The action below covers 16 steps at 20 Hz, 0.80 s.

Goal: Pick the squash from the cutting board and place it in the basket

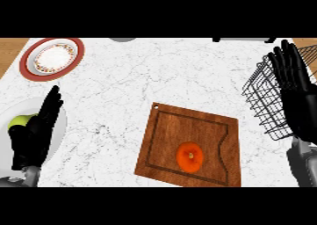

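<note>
An orange squash (190, 157) lies on the lower middle of a brown wooden cutting board (166, 140) set at a tilt on the white marble counter. A black wire basket (268, 99) stands at the right edge. My right hand (302, 101) is open, fingers straight and pointing up, in front of the basket and right of the board, apart from the squash. At the left edge my left hand (36, 132) rests open, fingers up, over a white plate.
A white plate (5, 127) under my left hand carries a green fruit (20, 121). A red-rimmed patterned plate (54, 58) sits at the back left. Wooden counter strips show at both far corners. A grey object (123, 39) peeks in at the top.
</note>
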{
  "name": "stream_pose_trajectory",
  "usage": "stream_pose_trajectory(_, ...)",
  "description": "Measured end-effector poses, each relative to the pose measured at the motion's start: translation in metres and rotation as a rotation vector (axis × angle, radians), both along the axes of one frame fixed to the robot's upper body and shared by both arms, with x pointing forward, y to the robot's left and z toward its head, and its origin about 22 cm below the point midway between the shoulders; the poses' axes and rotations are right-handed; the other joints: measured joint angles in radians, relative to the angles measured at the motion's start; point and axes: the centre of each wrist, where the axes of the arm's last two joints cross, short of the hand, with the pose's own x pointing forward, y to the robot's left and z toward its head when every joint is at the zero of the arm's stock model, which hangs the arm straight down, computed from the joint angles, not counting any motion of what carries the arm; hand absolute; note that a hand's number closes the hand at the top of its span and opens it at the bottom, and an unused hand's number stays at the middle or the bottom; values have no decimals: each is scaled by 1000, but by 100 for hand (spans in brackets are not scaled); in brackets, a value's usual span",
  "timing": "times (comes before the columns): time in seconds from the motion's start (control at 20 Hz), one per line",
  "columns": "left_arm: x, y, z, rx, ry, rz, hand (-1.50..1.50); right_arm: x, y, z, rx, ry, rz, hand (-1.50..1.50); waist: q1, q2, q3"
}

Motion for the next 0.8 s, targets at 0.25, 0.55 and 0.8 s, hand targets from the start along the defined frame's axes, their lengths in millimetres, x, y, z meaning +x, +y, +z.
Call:
stream_pose_trajectory(0.25,-13,0,-28,-69,153,10,0,8,53,2,82,76,269,150,7,32,1)
stream_pose_trajectory(0.55,-29,-1,-61,-149,333,-21,0,-16,155,-9,1,145,720,-150,18,39,2)
stream_pose_trajectory(0.8,-35,8,-68,-176,355,-12,0,-58,210,-11,-174,163,715,-150,-15,26,9)
